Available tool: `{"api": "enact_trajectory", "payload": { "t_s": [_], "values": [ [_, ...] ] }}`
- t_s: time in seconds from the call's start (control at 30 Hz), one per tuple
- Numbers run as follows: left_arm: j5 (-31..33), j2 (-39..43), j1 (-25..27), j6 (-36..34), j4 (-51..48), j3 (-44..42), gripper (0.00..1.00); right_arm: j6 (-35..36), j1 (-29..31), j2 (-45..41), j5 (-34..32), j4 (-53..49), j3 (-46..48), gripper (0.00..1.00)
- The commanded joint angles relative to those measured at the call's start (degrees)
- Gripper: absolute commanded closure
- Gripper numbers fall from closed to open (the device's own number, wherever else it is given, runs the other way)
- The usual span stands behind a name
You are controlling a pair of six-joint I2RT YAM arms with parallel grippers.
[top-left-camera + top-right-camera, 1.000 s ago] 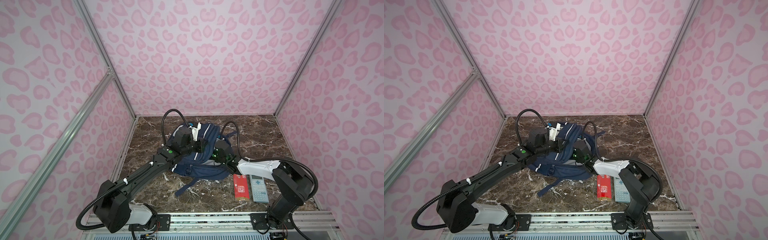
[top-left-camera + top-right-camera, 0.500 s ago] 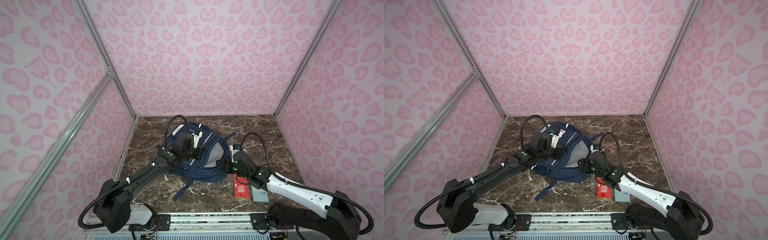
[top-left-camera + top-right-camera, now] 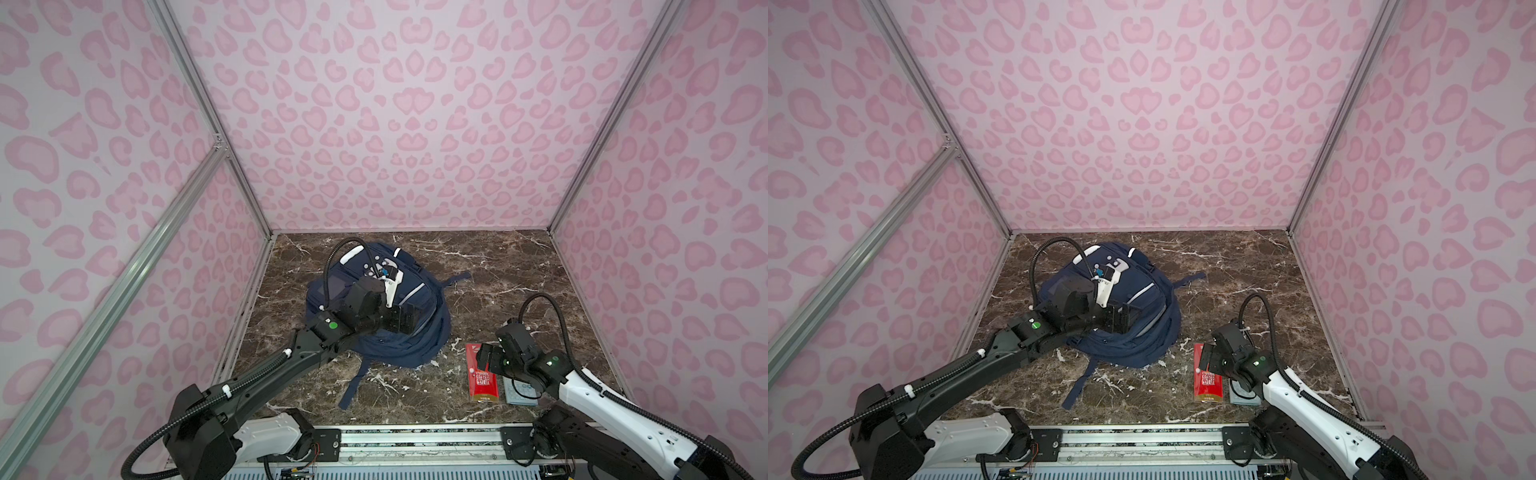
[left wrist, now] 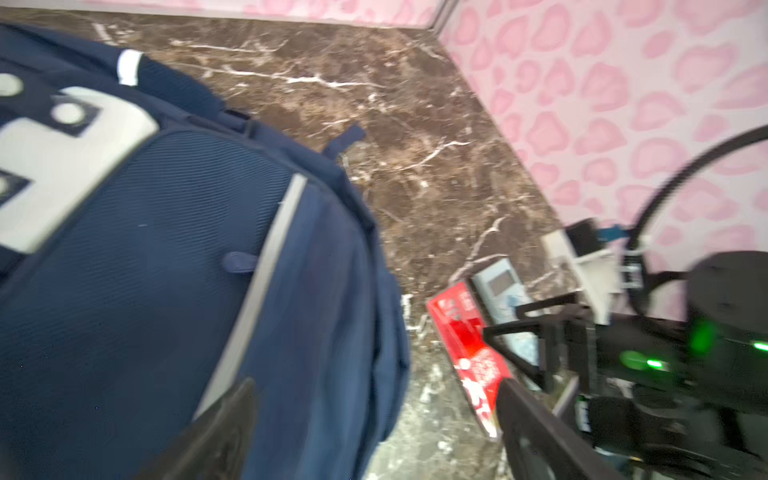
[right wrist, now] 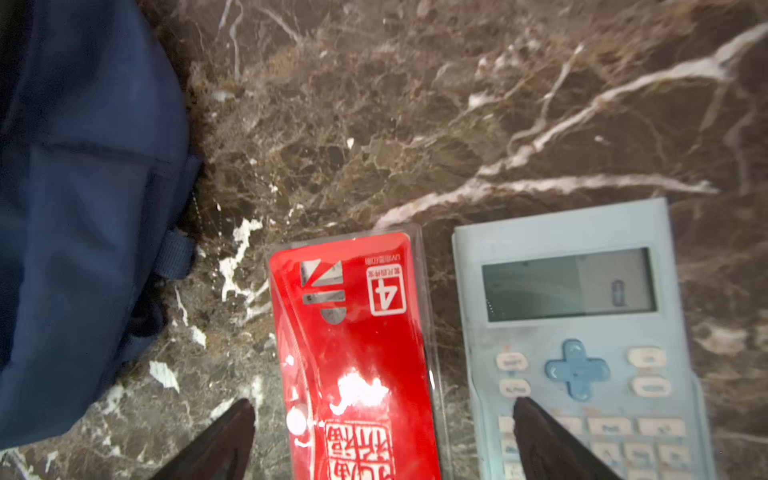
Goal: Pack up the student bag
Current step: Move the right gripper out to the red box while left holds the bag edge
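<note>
Student bag [image 3: 430, 336] lies flat on the marble worktop [image 3: 498, 266], left of centre in both top views, front face up, with one strap trailing toward the near edge. Left end effector [image 3: 400, 320] hovers over the bag's front, jaws wide apart, gripping nothing. Right end effector [image 5: 382, 405] hangs above a red packet [image 5: 353, 353] and a light-blue calculator [image 5: 573, 332], which lie side by side near the bag. Its jaws are spread and empty.
</note>
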State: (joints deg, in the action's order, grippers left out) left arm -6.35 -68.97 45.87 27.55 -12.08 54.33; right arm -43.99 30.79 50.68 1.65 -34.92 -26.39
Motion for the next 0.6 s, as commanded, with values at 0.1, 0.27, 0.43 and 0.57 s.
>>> {"api": "enact_trajectory", "payload": {
  "t_s": [0.1, 0.27, 0.43, 0.57],
  "values": [
    [-6.25, -5.1, 8.42, 15.71, 14.5, -4.1, 0.16, 2.51, -1.49, 1.08, 4.74, 1.19, 0.22, 0.1],
    [-3.5, -12.29, 13.68, 18.73, 17.95, -6.31, 0.35, 2.53, -1.95, 3.01, 4.19, 1.26, 1.28, 0.19],
    [-2.03, -16.12, 14.23, 18.69, 18.75, -5.6, 0.46, 2.85, -1.96, 6.37, 4.37, 2.34, 1.31, 0.2],
    [-3.47, -21.82, 15.87, 18.92, 20.46, -3.32, 0.53, 3.34, -1.96, 8.32, 7.88, 5.6, 2.08, 0.2]
  ]
}}
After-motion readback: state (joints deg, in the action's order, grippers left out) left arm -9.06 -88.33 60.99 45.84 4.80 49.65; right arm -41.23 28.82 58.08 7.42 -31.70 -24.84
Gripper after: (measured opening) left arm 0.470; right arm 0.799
